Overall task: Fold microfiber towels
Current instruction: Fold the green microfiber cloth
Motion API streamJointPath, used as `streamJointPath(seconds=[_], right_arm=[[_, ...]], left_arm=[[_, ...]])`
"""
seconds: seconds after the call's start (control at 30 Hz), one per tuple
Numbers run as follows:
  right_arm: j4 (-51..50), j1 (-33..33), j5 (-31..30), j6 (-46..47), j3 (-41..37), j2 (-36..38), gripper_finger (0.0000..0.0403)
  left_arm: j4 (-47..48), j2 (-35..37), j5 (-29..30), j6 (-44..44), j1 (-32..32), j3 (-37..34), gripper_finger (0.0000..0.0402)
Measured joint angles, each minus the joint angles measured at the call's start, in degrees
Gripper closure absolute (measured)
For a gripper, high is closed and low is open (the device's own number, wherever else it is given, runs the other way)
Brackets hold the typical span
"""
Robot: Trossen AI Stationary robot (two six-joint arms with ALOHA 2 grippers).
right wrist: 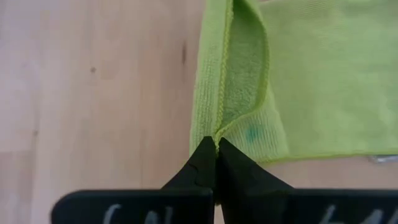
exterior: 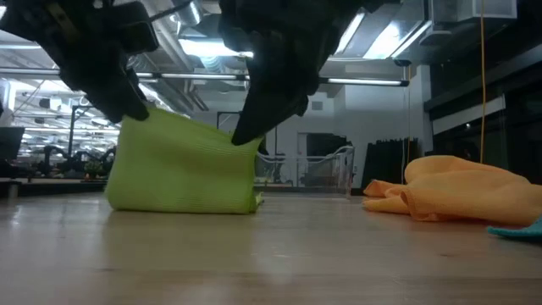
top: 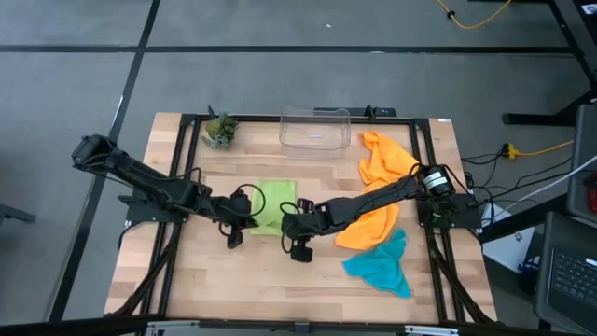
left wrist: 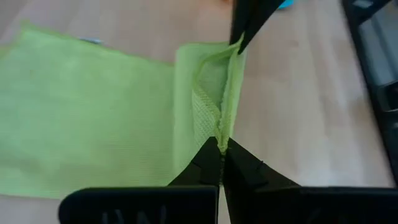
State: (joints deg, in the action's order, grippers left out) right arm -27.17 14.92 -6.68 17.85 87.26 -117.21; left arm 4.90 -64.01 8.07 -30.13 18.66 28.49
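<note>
A lime green towel (top: 271,203) lies at the table's middle, with its near edge raised off the wood. My left gripper (top: 249,218) is shut on that edge's left corner, and my right gripper (top: 287,222) is shut on its right corner. In the low view the towel (exterior: 182,169) stands up like a wall between the two grippers, its bottom on the table. An orange towel lies bunched at the right. A teal towel (top: 381,266) lies crumpled near the front right. My left gripper pinches the green towel's near left corner (left wrist: 219,138) between its two fingertips, slanting down from the table's left. The corner is lifted, and the hem runs fairly straight to the other gripper. My right gripper pinches the near right corner (right wrist: 217,138) between its fingertips, slanting down from the right. The corner is lifted clear, and the towel's far part lies flat on the table.
A clear plastic bin (top: 315,131) stands at the far middle, with a small potted plant (top: 220,129) to its left. Bare wood shows in front of the green towel and at the left. A black frame runs around the tabletop.
</note>
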Motion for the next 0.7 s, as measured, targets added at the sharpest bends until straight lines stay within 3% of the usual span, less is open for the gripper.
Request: streamJointPath(seconds=[0.23, 0.43, 0.57, 0.7], right_arm=[[0.5, 0.7, 1.4, 1.5, 0.0, 0.0, 0.04], [-0.3, 0.9, 7.9, 1.7, 2.1, 0.0, 0.04], [-1.0, 1.2, 7.3, 0.7, 4.0, 0.0, 0.04], [-2.6, 1.2, 3.1, 0.3, 4.0, 0.0, 0.04]], left_arm=[[-0.8, -0.1, 0.1, -5.9, 4.0, 0.0, 0.0401], [-3.2, -0.1, -1.2, -7.4, 6.1, 0.0, 0.0401], [-3.0, -0.1, 1.5, -7.5, 6.8, 0.0, 0.0401], [-2.6, -0.1, 5.5, -7.3, 6.9, 0.0, 0.0401]])
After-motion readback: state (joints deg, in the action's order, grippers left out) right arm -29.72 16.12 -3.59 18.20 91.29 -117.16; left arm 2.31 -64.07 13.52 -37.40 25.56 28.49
